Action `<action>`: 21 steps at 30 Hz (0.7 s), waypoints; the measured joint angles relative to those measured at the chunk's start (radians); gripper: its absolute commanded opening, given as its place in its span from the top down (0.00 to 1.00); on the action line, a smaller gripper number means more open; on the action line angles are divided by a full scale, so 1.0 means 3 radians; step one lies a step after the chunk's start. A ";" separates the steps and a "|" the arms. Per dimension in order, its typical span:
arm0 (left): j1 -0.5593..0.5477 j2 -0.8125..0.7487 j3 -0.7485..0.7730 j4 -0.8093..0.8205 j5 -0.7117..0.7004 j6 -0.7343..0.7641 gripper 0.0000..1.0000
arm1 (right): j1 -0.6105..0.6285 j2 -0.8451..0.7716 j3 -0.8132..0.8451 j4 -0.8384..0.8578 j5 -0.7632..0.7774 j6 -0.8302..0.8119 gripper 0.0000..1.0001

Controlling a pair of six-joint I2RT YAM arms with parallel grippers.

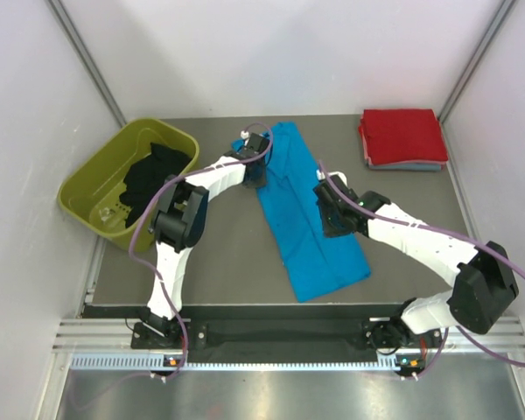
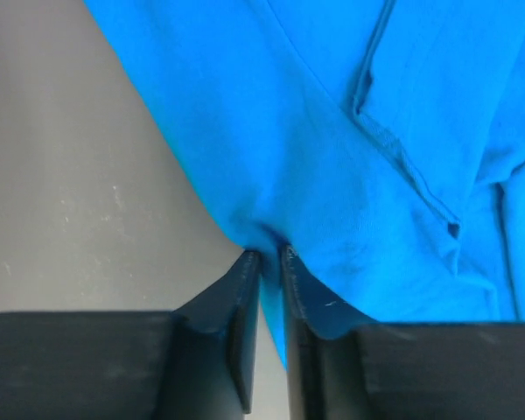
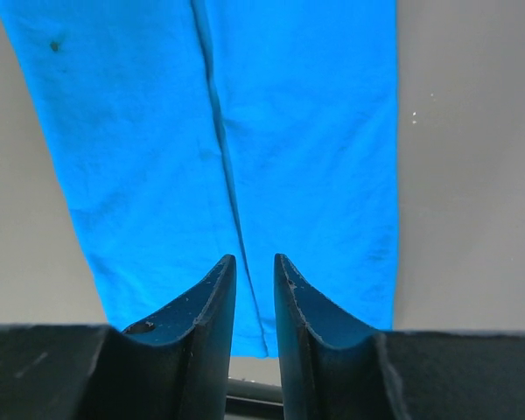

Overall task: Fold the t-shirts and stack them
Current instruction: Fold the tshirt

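The turquoise t-shirt (image 1: 306, 214) lies mid-desk (image 1: 219, 262) as a long strip, folded lengthwise. The left gripper (image 2: 271, 258) pinches its puckered left edge, likely to carry that side over. The right gripper (image 3: 254, 260), jaws narrow, hangs above the shirt; it grips no cloth.

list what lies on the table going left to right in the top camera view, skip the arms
olive-green tub holding a black t-shirt → turquoise t-shirt → red t-shirt folded on top of a grey-blue t-shirt
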 measured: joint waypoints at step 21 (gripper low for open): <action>0.0132 0.0484 0.0818 -0.0324 -0.0209 -0.0057 1.00 | -0.0263 0.0038 -0.0001 0.0214 -0.0127 -0.0025 0.76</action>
